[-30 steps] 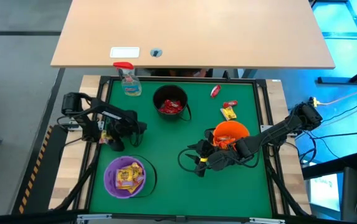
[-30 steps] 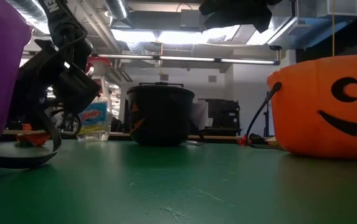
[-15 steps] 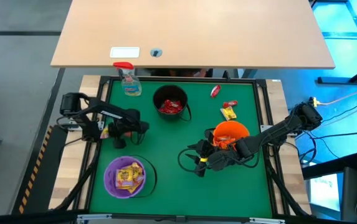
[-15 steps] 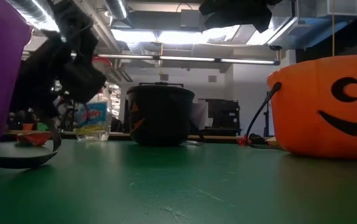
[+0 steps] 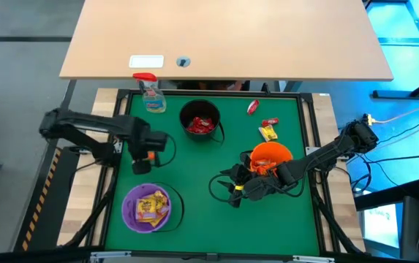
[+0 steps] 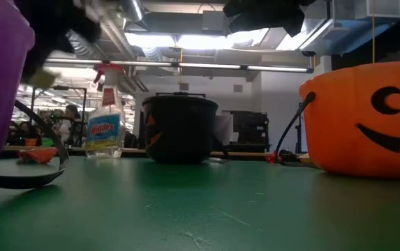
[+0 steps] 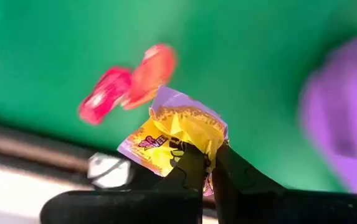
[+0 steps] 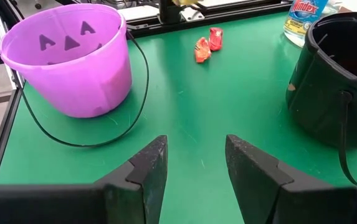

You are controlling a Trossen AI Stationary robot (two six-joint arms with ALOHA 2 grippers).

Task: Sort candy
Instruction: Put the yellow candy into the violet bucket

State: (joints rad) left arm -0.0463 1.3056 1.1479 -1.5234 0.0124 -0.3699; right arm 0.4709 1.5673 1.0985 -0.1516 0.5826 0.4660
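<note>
Green table (image 5: 194, 183) framed in black, under both dark arms. Orange pumpkin bucket (image 5: 270, 158) on the right half, purple bucket (image 5: 149, 207) near the front left with yellow packets inside, black bucket (image 5: 199, 120) toward the back holding red sweets. Clear Windex spray bottle (image 5: 151, 93) upright at the back left corner. Right gripper (image 8: 192, 163) raised between the orange and purple buckets, fingers parted, nothing between them. Left gripper (image 7: 206, 168) raised off the table by the left edge, pinched tight on a yellow candy packet (image 7: 177, 134) at one corner, long axis slanting away from the fingertips. Red sweet (image 7: 103, 94) and orange-red sweet (image 7: 151, 70) touching on the mat below it. Three more sweets (image 5: 267, 124) loose behind the orange bucket.
</note>
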